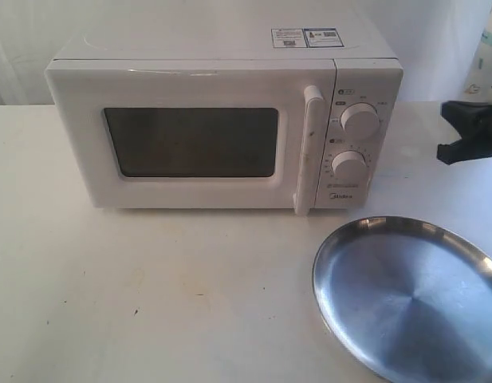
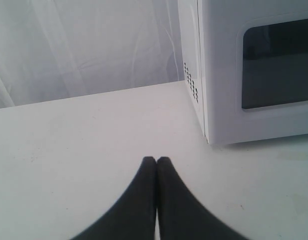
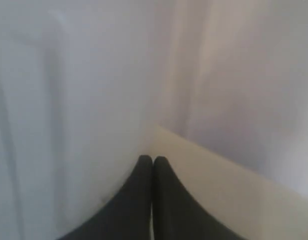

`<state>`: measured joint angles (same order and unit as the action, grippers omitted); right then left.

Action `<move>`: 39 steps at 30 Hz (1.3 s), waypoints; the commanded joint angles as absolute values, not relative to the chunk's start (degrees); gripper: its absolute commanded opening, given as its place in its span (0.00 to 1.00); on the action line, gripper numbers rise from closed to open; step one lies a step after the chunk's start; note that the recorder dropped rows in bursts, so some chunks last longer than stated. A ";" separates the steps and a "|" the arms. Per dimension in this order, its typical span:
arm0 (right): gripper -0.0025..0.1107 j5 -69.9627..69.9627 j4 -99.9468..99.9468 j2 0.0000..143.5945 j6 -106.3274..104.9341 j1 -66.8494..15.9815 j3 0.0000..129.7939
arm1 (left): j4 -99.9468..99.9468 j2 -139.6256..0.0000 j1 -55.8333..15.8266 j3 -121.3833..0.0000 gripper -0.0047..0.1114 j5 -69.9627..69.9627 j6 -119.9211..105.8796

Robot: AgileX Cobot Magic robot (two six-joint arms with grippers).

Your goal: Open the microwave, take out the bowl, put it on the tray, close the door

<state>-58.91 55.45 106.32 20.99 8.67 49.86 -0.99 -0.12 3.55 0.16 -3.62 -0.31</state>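
Observation:
The white microwave (image 1: 222,120) stands at the back of the table. Its door (image 1: 190,88) is closed, with the vertical bar handle (image 1: 309,152) beside the two dials (image 1: 360,120). The bowl is hidden; nothing shows through the dark window (image 1: 190,142). The silver tray (image 1: 413,295) lies bare at the front right. My left gripper (image 2: 156,160) is shut and holds nothing, low over the table near the microwave's (image 2: 223,75) vented side. My right gripper (image 3: 153,159) is shut and holds nothing, near a table corner facing the curtain. My right arm (image 1: 473,132) shows black at the right edge.
The white table (image 1: 150,295) stretches in front of and left of the microwave. A white curtain (image 2: 84,45) hangs behind it. A pale bottle-like object (image 1: 485,56) stands at the back right, just above my right arm.

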 commanded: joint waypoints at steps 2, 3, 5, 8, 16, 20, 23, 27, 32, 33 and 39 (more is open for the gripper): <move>0.02 -69.96 64.14 106.13 29.30 9.97 54.00 | -0.50 0.00 3.26 0.00 0.04 -3.93 0.00; 0.02 -69.96 66.69 105.82 31.88 10.14 55.02 | -0.50 0.00 3.26 0.00 0.04 -3.93 0.00; 0.02 -69.96 70.80 105.08 32.42 10.26 56.09 | -0.50 0.00 3.26 0.00 0.04 -3.93 0.00; 0.02 -69.96 74.48 103.76 35.08 10.13 56.14 | -0.50 0.00 3.26 0.00 0.04 -3.93 0.00; 0.02 -69.96 97.88 101.12 34.31 1.57 56.14 | -0.50 0.00 3.26 0.00 0.04 -3.93 0.00; 0.02 -69.96 99.95 101.57 31.33 -3.32 56.27 | -0.50 0.00 3.26 0.00 0.04 -3.93 0.00; 0.02 -69.96 96.03 102.63 31.27 -4.97 56.96 | -0.50 0.00 3.26 0.00 0.04 -3.93 0.00; 0.02 -69.96 91.47 106.22 33.85 -5.24 58.19 | -0.50 0.00 3.26 0.00 0.04 -3.93 0.00; 0.02 -69.96 90.83 112.13 33.68 -4.83 58.83 | -0.50 0.00 3.26 0.00 0.04 -3.93 0.00; 0.02 -69.96 90.66 113.29 33.16 -4.63 58.83 | -0.50 0.00 3.26 0.00 0.04 -3.93 0.00; 0.02 -69.96 91.05 116.03 31.74 -1.56 59.97 | -0.50 0.00 3.26 0.00 0.04 -3.93 0.00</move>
<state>-72.53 96.07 115.90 31.75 -3.50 57.90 -0.99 -0.12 3.55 0.16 -3.62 -0.31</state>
